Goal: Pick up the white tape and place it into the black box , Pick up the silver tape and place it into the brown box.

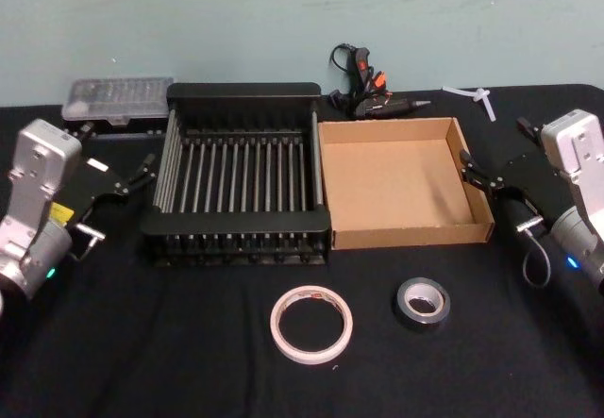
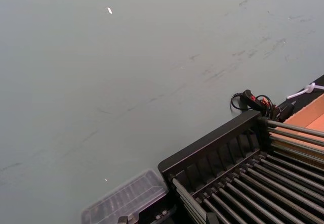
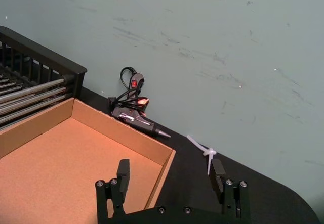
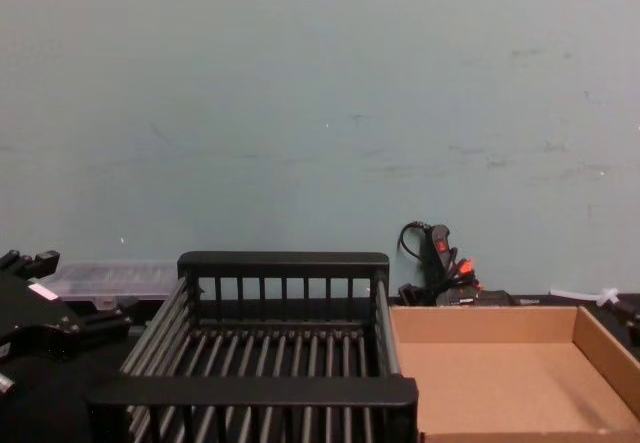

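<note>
The white tape (image 1: 311, 324) lies flat on the black cloth near the front, below the black box (image 1: 243, 91). To its right lies the silver tape (image 1: 422, 303), a dark grey roll, in front of the brown box (image 1: 396, 177). Both boxes stand side by side with nothing inside; the black box (image 4: 285, 261) and the brown box (image 4: 500, 378) also appear in the chest view. My left gripper (image 1: 115, 149) hovers open left of the black box. My right gripper (image 3: 170, 172) is open at the brown box's right wall (image 3: 161, 176), holding nothing.
A clear plastic case (image 1: 118, 100) sits behind the black box at the left. A glue gun with a cord (image 1: 373, 92) and a white plastic piece (image 1: 472, 95) lie behind the brown box. A teal wall closes the back of the table.
</note>
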